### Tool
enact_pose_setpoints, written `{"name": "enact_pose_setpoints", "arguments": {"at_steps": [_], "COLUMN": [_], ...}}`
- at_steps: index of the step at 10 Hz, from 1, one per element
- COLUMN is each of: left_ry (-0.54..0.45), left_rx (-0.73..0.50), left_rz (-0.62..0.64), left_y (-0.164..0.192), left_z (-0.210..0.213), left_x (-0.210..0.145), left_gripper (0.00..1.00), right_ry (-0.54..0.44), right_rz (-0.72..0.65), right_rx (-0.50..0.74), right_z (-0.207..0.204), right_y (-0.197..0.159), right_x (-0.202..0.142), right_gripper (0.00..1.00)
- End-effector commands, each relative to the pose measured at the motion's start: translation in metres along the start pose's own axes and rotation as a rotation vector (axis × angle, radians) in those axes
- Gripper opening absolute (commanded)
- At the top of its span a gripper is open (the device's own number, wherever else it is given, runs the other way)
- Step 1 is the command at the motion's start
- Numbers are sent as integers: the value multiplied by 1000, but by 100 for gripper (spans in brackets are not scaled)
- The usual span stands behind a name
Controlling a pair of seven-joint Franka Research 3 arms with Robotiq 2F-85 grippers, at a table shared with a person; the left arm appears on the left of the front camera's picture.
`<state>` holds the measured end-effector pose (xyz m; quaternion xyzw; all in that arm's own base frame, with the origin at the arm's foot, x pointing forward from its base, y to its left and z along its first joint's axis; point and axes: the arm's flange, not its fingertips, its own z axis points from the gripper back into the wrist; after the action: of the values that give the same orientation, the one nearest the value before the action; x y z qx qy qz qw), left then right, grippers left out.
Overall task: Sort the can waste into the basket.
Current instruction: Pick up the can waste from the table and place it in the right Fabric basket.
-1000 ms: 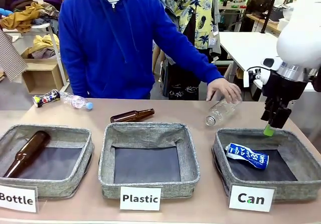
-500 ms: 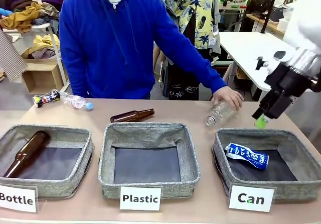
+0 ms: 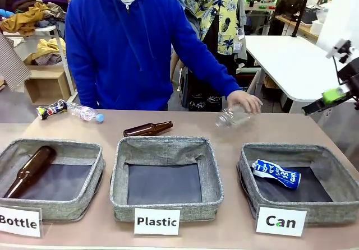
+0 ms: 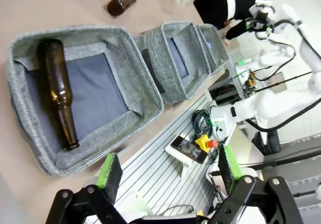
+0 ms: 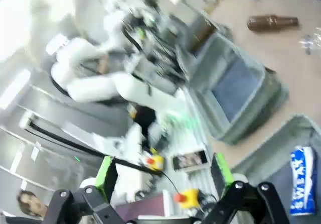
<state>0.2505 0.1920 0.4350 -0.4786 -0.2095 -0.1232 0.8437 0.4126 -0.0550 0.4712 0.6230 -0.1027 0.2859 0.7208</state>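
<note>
The dented blue-and-white can [image 3: 275, 174] lies on the dark floor of the grey basket [image 3: 248, 169] marked "Can". The dark can with colourful print [image 3: 51, 109] lies on the table at the far left. My right gripper [image 3: 331, 98] hangs tilted at the right edge, above and to the right of that basket. It is open and holds nothing. Its blurred wrist view has the gripper [image 5: 163, 170] wide apart, with the blue can [image 5: 301, 186] at lower right. My left gripper [image 4: 169, 167] is open and holds nothing, over the near table edge beside the "Bottle" basket [image 4: 30, 48].
A brown bottle [image 3: 31, 170] lies in the "Bottle" basket [image 3: 95, 177]. Between the other two baskets stands the "Plastic" basket [image 3: 120, 171]. Another brown bottle [image 3: 147, 129] and a clear bottle [image 3: 84, 113] lie on the far table. The person's hand [image 3: 245, 101] rests on a second clear bottle [image 3: 231, 116].
My right gripper has risen from just above the "Can" basket and swung to the right edge, tilting over. The person's hand has shifted the clear bottle slightly left.
</note>
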Motion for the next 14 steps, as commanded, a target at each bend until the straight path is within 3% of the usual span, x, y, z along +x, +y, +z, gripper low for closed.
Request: {"name": "enact_pose_setpoints", "arguments": {"at_steps": [1, 3, 4, 14], "left_ry": [-7, -7, -7, -7], "left_rx": [-12, -12, -12, -12], "left_rz": [15, 15, 15, 15], "left_y": [-1, -1, -1, -1], "left_z": [1, 1, 1, 1], "left_x": [1, 1, 1, 1], "left_gripper": [100, 100, 100, 100], "right_ry": [-743, -837, -275, -275], "right_rz": [-167, -175, -109, -109], "right_rx": [319, 268, 148, 148], "right_z": [4, 9, 16, 16], "right_y": [-18, -28, -27, -27], "right_x": [-15, -24, -26, -26], "right_gripper": [100, 100, 100, 100]}}
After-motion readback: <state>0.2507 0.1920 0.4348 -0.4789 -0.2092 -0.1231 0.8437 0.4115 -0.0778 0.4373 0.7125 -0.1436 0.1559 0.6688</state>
